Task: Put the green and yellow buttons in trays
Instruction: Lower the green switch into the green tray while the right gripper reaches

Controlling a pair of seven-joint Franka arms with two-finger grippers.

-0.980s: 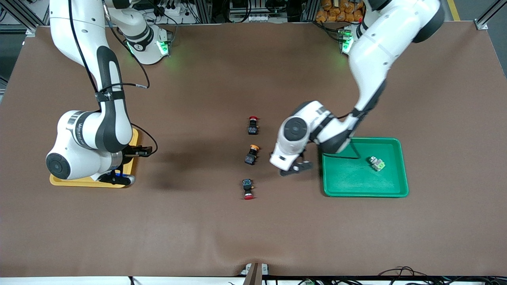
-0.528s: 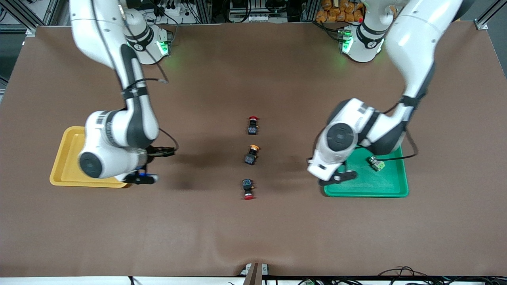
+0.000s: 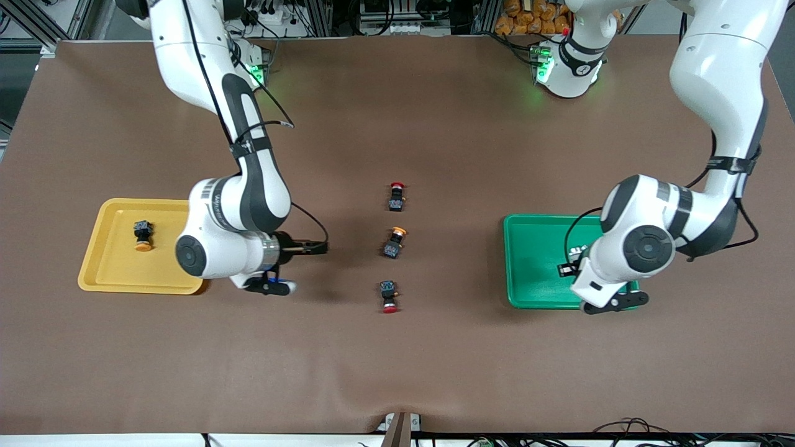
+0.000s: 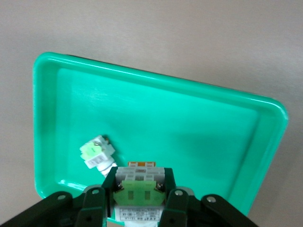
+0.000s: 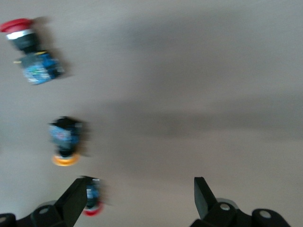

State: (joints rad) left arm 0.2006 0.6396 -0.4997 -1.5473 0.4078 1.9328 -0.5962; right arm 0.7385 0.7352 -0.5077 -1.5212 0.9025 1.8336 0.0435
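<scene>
Two green (image 4: 93, 152), two yellow (image 3: 143, 236), two red buttons (image 3: 397, 195); two trays (image 3: 534, 273).
Green button (image 4: 138, 194) is clamped in left gripper (image 4: 137, 196) over green tray; right gripper (image 5: 142, 201) is spread wide, empty.

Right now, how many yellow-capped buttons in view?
2. One yellow-capped button lies in the yellow tray; the other sits mid-table between the two red-capped buttons. None seems hidden.

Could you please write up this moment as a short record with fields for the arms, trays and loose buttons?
left gripper: shut on green button, over green tray
green tray contents: one green button lying
right gripper: open, empty, over bare table beside yellow tray
yellow tray contents: one yellow button
loose at table centre: yellow button between two red buttons
</scene>
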